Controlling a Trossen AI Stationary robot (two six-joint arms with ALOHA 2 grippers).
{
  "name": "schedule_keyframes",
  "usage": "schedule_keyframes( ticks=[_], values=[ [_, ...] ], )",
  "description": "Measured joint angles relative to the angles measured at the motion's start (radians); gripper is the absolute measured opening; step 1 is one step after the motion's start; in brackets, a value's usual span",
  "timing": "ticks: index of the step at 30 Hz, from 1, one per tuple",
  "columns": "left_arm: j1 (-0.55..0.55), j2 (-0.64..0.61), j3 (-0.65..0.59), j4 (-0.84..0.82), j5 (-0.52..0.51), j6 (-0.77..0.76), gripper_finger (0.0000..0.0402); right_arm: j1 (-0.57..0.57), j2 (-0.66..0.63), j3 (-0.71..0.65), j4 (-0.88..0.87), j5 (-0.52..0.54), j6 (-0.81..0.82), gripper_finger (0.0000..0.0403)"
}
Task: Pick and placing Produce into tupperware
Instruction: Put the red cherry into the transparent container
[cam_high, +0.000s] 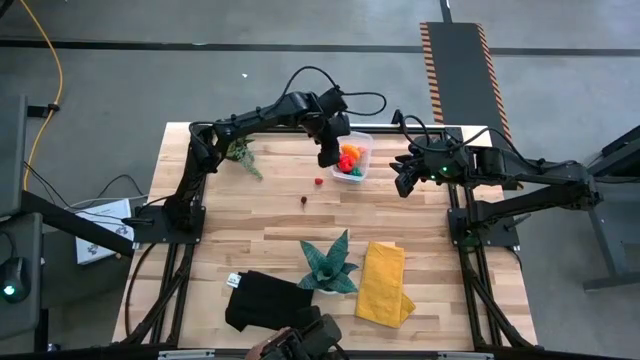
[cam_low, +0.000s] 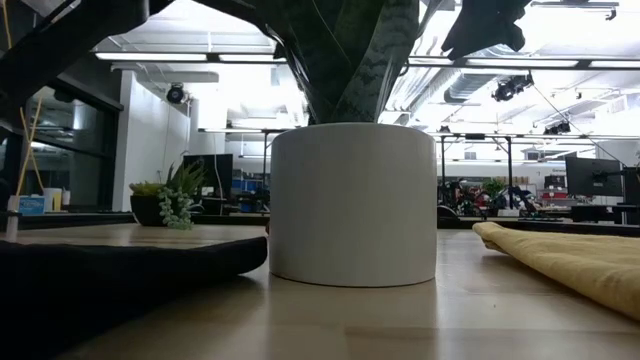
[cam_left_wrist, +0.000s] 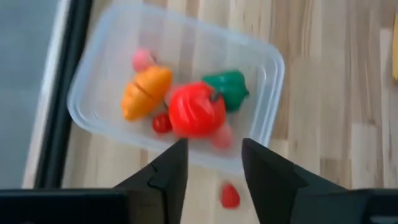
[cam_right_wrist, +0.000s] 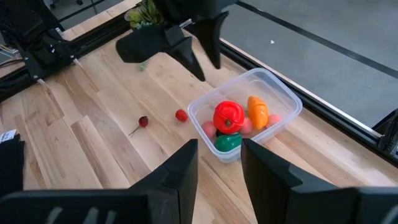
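Note:
The clear tupperware tub (cam_high: 360, 150) stands near the table's far edge. It holds a red tomato (cam_left_wrist: 197, 109), an orange piece (cam_left_wrist: 146, 92), a green pepper (cam_left_wrist: 227, 88), pink pieces and a small red one. A red strawberry (cam_high: 318, 182) and a dark cherry (cam_high: 303, 200) lie on the wood to the tub's near left. My left gripper (cam_high: 328, 150) hangs open and empty over the tub's left rim (cam_left_wrist: 214, 162). My right gripper (cam_high: 405, 182) waits open to the tub's right, pointing at the tub (cam_right_wrist: 219, 163).
A small leafy plant (cam_high: 243, 155) sits left of the tub. Toward the near edge stand a teal spiky plant in a white pot (cam_high: 328, 265), a folded yellow cloth (cam_high: 384, 283) and a black cloth (cam_high: 262, 300). Bare wood lies around the strawberry and cherry.

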Motion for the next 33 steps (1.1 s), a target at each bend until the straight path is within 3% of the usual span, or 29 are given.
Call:
schedule_keyframes(
  ticks=[20,33],
  values=[
    [0.0,0.0,0.001,-0.198,0.0,-0.041,0.0006,0.0,0.0,0.0,0.0,0.0,0.001,0.0113],
    [0.023,-0.071,0.03,-0.335,0.011,-0.06,0.0003,0.0,0.0,0.0,0.001,0.002,-0.006,0.0113]
  ],
)
